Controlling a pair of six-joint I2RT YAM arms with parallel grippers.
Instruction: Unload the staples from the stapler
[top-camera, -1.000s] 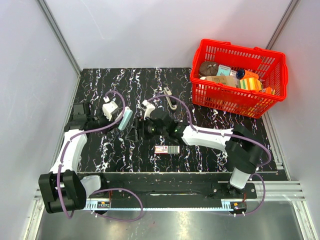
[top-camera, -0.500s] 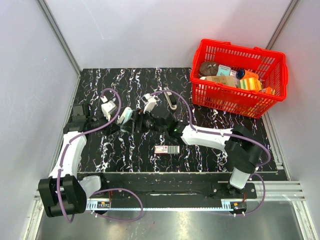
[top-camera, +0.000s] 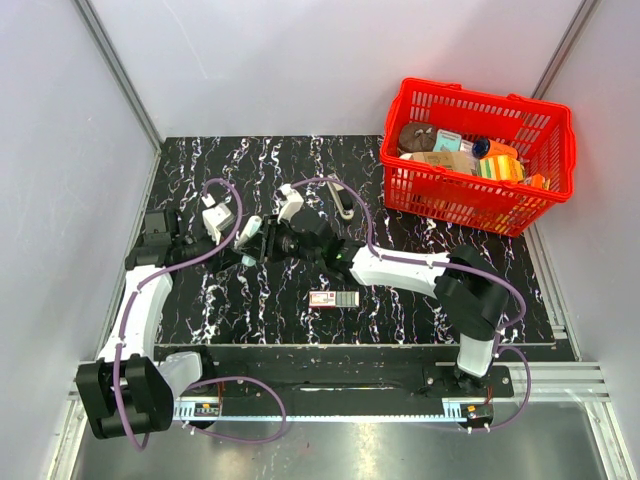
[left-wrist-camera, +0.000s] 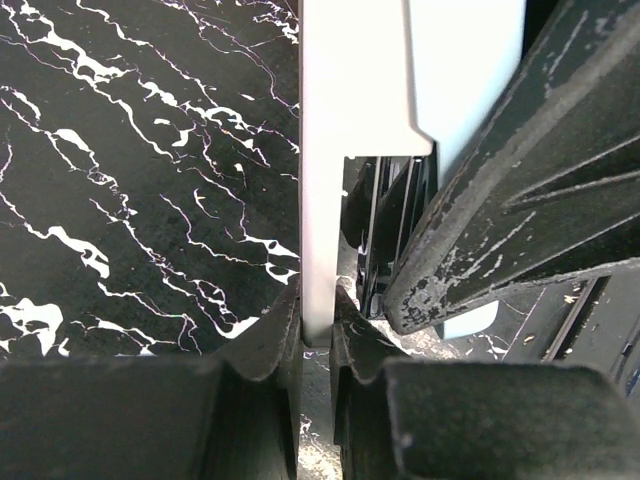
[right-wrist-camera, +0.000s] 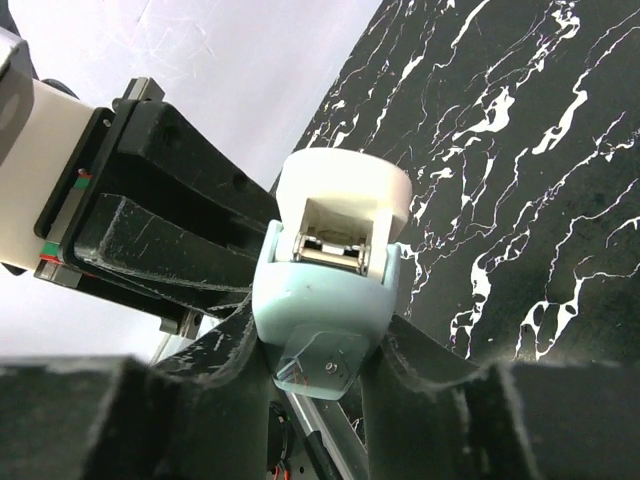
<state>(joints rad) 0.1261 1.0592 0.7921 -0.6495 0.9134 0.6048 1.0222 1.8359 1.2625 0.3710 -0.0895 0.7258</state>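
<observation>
The stapler (top-camera: 250, 237), small, pale blue and white, hangs above the dark marbled table between both arms. My left gripper (top-camera: 232, 243) reaches it from the left and is shut on its thin white part (left-wrist-camera: 322, 200), pinched between the fingertips of the left gripper (left-wrist-camera: 318, 322). My right gripper (top-camera: 265, 243) comes from the right. Its fingers press both sides of the pale-blue end (right-wrist-camera: 322, 300), so the right gripper (right-wrist-camera: 325, 350) is shut on the stapler. A grey metal inner part (right-wrist-camera: 330, 250) shows at that end. No staples are visible.
A red basket (top-camera: 540, 200) holding several items stands at the back right. A slim dark-and-silver tool (top-camera: 342, 200) lies behind the right arm. A small flat label-like box (top-camera: 334, 298) lies near the table's front middle.
My right gripper has moved left to the stapler and closed from wide open onto its blue end. The left gripper has kept its hold, and the stapler now stands more upright.
</observation>
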